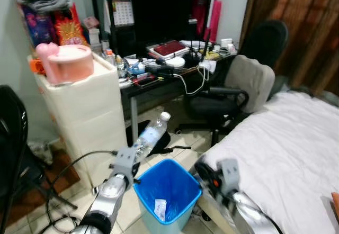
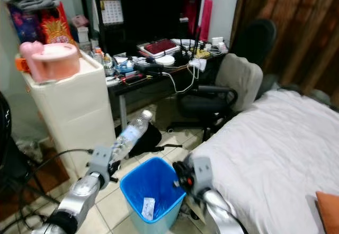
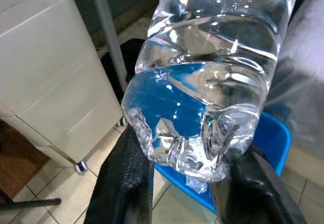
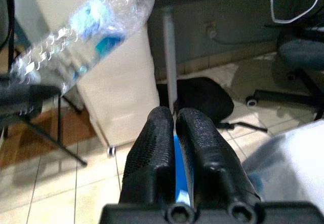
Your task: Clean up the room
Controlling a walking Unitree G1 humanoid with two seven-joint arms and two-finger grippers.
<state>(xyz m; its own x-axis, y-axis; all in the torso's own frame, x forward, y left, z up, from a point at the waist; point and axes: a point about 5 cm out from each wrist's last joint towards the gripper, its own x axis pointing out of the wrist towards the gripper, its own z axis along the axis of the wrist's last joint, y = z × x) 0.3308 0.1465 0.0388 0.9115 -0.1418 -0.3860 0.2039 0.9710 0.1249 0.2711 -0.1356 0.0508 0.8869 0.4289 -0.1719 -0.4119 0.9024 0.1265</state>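
The left claw (image 3: pixel 185 183) pinches the base of a clear bottle (image 1: pixel 151 135), holding it tilted, cap up, above the near-left rim of the blue bin (image 1: pixel 183 178) on the tiled floor. The right claw (image 4: pixel 177 133), fingers pressed together, hovers beside the bin by the bed (image 1: pixel 286 144).

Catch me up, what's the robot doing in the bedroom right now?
The left gripper is shut on the base of a clear plastic bottle, holding it tilted above the near-left edge of the blue bin, which already holds a scrap of paper. The right gripper is shut and empty beside the bin, next to the bed.
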